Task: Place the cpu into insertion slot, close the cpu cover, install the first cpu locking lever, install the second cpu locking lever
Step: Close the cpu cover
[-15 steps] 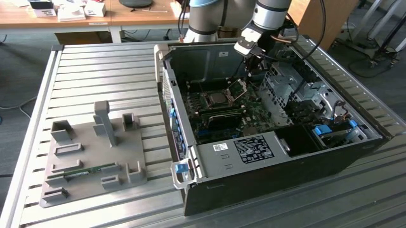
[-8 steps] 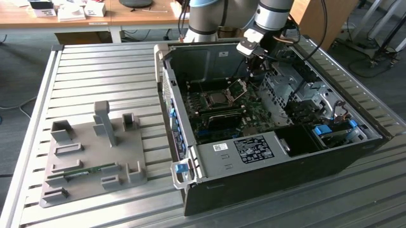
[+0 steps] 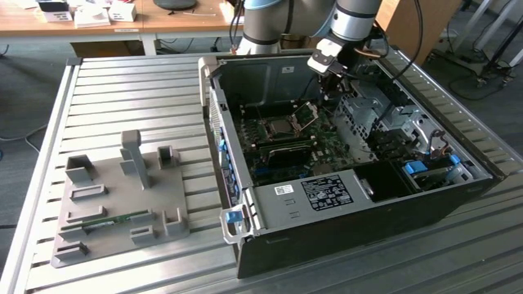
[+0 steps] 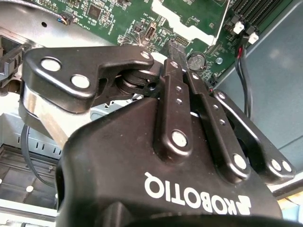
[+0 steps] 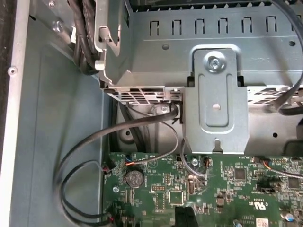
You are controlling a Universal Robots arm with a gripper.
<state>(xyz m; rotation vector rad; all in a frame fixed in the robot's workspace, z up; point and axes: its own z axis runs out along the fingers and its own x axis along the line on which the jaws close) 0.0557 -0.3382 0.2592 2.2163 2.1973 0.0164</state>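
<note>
Slatted table (image 3: 122, 92) bears case (image 3: 343, 226) holding insertion slot (image 3: 282, 127).

Lit softly and evenly from overhead in the exterior view; shadowed deep inside the computer case (image 3: 261, 76); glinting white off the glossy black gripper (image 4: 177, 52) in the second wrist view.

A slatted grey metal table (image 3: 122, 92) carries everything, its ribs running across the exterior view from side to side. The open black computer case (image 3: 351, 226) lies on its side directly on the slats. To the exterior view's left of the case, just beside its front corner, a flat grey fixture plate (image 3: 122, 202) with upright blocks and small pockets also rests on the slats. Bare ribs stretch between the case and the table's right edge.
</note>
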